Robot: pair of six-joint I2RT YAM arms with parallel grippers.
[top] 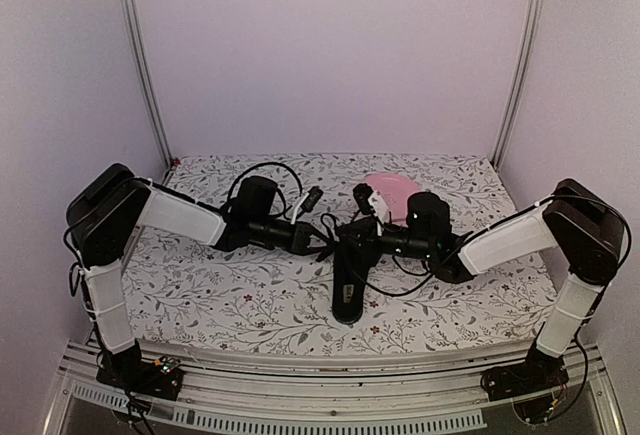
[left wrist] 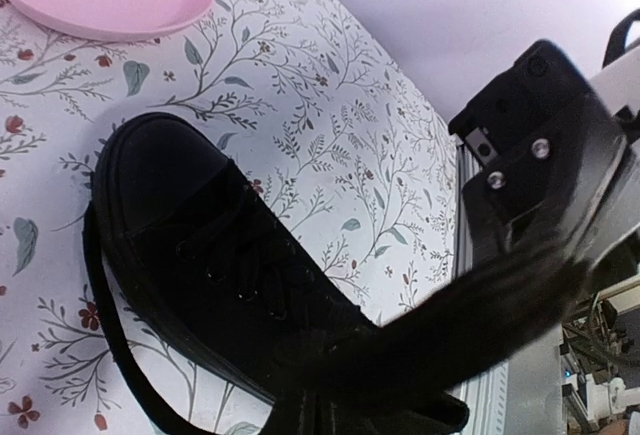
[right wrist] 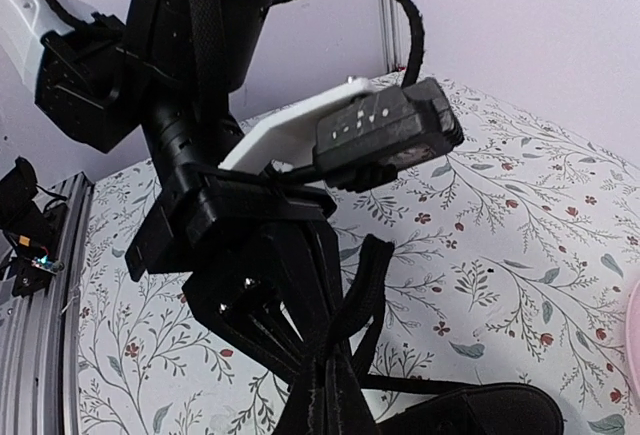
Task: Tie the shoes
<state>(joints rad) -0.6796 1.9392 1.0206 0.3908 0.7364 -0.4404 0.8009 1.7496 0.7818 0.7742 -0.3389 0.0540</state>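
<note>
Both arms are built alike: the left arm [top: 180,213] and the right arm [top: 515,242] have chunky matte-black joint housings linked by smooth white shells. A thick, braided black cable [right wrist: 414,45] arcs over the left wrist. Below it, a white plate [right wrist: 290,135] carries a boxy black camera [right wrist: 385,130] with tiny pale markings on its face. The right pincer [top: 358,238] is black throughout, and two round silver screws [left wrist: 541,148] sit in its blocky body.
</note>
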